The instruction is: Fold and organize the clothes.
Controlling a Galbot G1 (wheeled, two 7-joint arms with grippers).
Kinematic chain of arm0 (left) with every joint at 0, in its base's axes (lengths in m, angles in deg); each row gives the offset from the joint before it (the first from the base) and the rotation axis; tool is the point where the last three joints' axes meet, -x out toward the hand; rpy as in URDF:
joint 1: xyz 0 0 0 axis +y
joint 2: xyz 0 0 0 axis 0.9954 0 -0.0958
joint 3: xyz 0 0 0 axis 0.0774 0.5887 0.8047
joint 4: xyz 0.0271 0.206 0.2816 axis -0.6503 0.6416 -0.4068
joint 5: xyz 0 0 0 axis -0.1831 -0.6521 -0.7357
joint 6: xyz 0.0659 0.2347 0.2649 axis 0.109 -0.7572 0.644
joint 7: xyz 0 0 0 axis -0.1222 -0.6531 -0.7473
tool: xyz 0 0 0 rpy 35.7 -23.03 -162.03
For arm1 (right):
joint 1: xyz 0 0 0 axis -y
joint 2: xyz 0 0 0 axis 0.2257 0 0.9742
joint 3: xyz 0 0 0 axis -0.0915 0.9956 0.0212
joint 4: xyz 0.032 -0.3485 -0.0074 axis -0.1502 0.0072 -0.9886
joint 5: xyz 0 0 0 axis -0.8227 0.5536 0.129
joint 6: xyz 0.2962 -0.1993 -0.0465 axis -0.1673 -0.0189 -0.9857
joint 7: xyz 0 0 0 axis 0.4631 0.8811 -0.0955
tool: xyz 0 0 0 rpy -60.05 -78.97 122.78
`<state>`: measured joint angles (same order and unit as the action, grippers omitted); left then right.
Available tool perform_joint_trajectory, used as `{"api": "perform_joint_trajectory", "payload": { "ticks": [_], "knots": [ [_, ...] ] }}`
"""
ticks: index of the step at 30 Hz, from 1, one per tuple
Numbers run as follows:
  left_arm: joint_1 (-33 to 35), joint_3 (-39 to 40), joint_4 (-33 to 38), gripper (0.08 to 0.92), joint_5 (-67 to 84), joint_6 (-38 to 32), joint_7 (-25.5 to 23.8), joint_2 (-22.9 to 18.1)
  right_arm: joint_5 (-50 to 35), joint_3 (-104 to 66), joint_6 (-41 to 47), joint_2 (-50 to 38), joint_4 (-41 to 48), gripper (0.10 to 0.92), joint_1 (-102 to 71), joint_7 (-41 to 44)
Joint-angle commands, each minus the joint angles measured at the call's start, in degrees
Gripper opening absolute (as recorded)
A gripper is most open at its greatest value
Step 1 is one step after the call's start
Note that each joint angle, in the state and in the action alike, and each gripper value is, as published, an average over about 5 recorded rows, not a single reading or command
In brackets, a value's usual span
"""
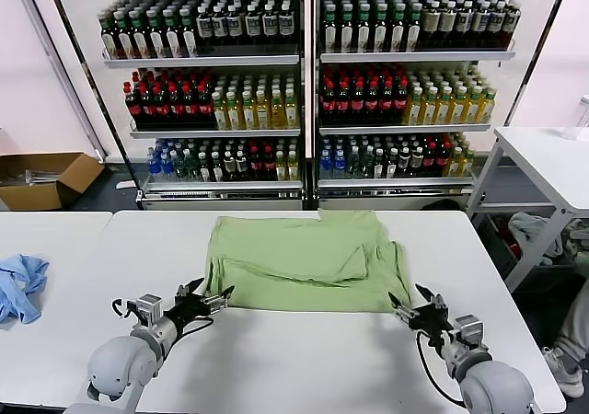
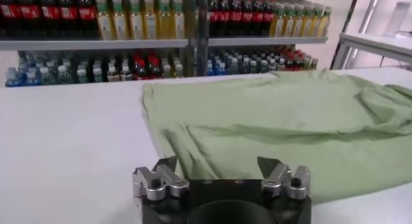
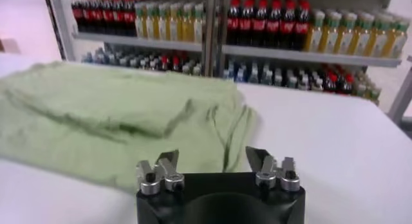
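The clothes are one light green shirt (image 1: 304,262), lying folded in flat layers on the white table (image 1: 304,368), about mid-table toward the back. My left gripper (image 1: 213,294) stands open just off the shirt's near left corner, with nothing between its fingers. My right gripper (image 1: 409,296) stands open just off the near right corner, also empty. In the left wrist view the open gripper (image 2: 217,162) faces the shirt (image 2: 290,129), whose near edge lies just past the fingertips. In the right wrist view the open gripper (image 3: 212,156) faces the shirt (image 3: 116,109) the same way.
A blue cloth (image 1: 20,285) lies at the table's left edge. Behind the table stand shelves of bottles (image 1: 304,83). A cardboard box (image 1: 46,179) sits on the floor at the back left, and a second white table (image 1: 552,156) stands to the right.
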<state>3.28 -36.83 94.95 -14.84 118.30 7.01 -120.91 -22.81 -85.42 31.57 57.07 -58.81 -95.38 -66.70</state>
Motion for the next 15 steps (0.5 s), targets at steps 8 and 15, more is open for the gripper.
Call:
{"api": "perform_joint_trajectory", "payload": {
  "ticks": [8,15],
  "knots": [
    [2.0,0.0,-1.2,0.482,-3.0,1.2,-2.8,0.2,-1.1,0.0,1.6,0.1,1.2,0.263,-1.3,1.2],
    [3.7,-1.0,0.4,0.282,-3.1,1.2,-3.1,1.0,-1.8,-0.1,1.3,-0.3,-0.2,0.113,-2.0,2.5]
  ]
}}
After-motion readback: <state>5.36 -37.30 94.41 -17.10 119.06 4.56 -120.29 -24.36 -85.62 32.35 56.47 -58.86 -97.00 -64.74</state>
